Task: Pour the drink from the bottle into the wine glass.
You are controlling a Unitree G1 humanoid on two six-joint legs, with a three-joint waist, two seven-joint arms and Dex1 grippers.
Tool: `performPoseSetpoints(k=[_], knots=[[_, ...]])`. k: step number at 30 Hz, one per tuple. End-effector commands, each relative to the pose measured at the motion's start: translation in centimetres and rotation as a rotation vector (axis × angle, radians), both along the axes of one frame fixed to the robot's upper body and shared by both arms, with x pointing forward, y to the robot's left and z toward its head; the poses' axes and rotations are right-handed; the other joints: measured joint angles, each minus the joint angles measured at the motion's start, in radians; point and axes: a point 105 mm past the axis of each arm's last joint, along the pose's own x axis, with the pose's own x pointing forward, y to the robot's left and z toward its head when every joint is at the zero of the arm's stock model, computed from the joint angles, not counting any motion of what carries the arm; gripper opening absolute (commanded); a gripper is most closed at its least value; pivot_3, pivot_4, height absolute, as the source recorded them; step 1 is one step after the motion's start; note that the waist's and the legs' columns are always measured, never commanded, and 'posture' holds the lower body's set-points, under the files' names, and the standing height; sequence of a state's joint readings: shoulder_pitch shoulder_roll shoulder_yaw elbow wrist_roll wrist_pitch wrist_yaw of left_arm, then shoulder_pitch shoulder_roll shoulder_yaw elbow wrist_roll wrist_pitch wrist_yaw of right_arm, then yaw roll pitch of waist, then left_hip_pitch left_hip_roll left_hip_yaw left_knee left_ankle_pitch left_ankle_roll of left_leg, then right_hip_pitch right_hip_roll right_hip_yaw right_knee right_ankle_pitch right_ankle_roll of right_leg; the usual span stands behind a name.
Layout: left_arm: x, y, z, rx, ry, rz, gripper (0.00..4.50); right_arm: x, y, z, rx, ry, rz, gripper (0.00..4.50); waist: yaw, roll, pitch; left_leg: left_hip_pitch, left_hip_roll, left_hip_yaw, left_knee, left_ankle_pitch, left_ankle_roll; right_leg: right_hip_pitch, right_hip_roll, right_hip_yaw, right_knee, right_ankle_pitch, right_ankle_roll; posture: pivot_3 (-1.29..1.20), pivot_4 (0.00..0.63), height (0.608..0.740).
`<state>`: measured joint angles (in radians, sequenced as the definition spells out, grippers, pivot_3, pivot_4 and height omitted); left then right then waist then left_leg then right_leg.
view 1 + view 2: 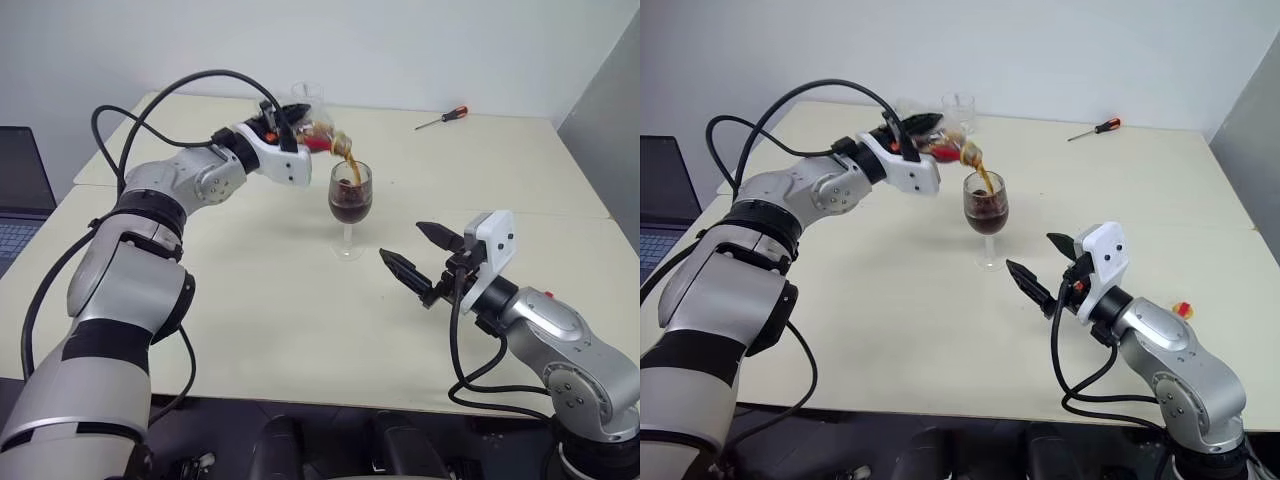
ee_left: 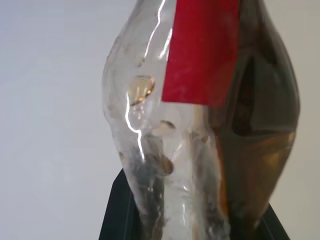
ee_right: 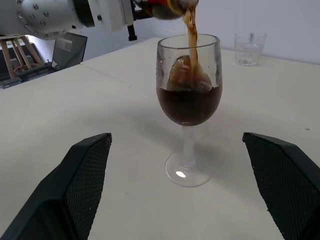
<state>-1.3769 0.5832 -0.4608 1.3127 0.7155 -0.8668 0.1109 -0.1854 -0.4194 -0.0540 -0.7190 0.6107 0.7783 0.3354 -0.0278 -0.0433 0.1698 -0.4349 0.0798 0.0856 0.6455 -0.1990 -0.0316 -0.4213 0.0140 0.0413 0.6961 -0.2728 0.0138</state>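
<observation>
Pouring mid-stream: left gripper (image 1: 296,135) clamped on the tilted bottle (image 1: 318,132), drink (image 3: 190,102) half-filling the wine glass (image 3: 189,107) mid-table, right gripper (image 1: 412,254) spread wide nearby; more tilt risks overshoot, splashing or overflow.

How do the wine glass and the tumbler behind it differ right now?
The wine glass stands on a stem near the table's middle; the tumbler is short, stemless and sits at the far edge. The wine glass is about half full of dark drink, with more streaming in; the tumbler looks empty. Both are clear glass and upright.
</observation>
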Motion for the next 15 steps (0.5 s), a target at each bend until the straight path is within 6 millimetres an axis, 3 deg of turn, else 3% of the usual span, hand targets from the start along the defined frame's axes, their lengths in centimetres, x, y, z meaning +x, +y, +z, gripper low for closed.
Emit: performPoseSetpoints(k=[1,7,12,15], knots=[[-0.1,0.3,1.0,-0.118,0.029,-0.017,0.76,-0.4,0.4,0.7,0.012,-0.037,0.031,4.5,0.0,0.0,0.0,0.0,0.0,0.0,0.0,0.0,0.0,0.0,0.0,0.0,0.0,0.0,0.0,0.0,0.15,0.74],[0.0,1.5,0.7,-0.376,0.196,-0.057,0.75,-0.4,0.4,1.5,0.003,-0.064,0.054,4.5,-0.001,0.0,0.0,0.0,0.0,0.0,0.0,0.0,0.0,0.0,0.0,0.0,0.0,0.0,0.0,0.0,0.15,0.74],[0.4,3.6,-1.6,-0.666,0.413,-0.097,0.75,-0.3,1.4,4.3,-0.017,-0.149,0.119,4.5,-0.007,0.0,0.0,0.002,0.0,0.0,0.0,0.0,0.0,0.0,0.001,0.0,0.002,0.0,-0.001,0.0,0.15,0.74],[0.4,5.7,-5.5,-0.856,0.538,-0.058,0.75,-0.2,3.6,6.6,-0.019,-0.195,0.221,4.5,-0.01,0.001,0.0,0.002,0.001,-0.001,0.0,0.0,0.0,0.0,0.001,0.0,0.002,0.0,-0.001,0.0,0.15,0.74]])
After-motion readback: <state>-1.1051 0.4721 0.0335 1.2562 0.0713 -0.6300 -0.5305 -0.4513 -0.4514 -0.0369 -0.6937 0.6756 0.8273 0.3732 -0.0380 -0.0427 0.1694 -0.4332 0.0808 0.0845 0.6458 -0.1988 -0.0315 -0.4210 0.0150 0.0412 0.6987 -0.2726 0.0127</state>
